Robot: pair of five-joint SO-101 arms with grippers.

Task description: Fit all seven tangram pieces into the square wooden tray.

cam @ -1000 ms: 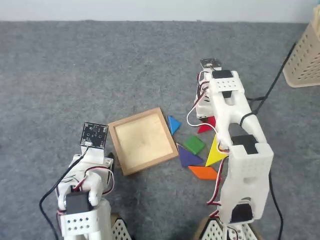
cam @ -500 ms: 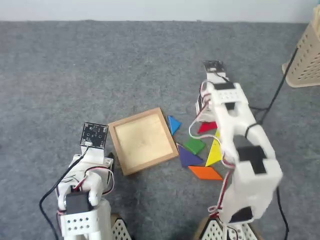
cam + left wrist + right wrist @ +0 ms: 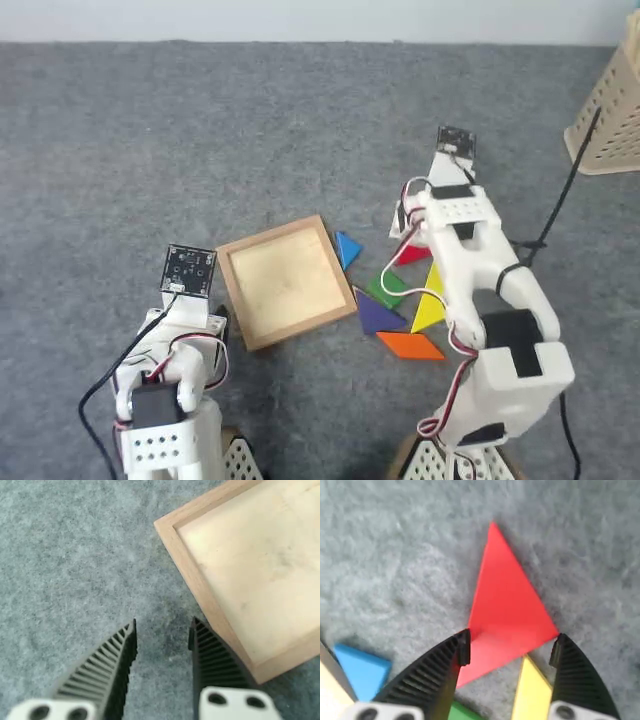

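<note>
Tangram pieces [image 3: 375,315] lie clustered on the carpet [image 3: 200,130] just right of the tray [image 3: 285,280].

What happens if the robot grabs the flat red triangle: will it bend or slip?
The flat red triangle looks stiff with crisp edges, so it probably won't bend. It lies thin on the grey carpet, so it might slip.
</note>
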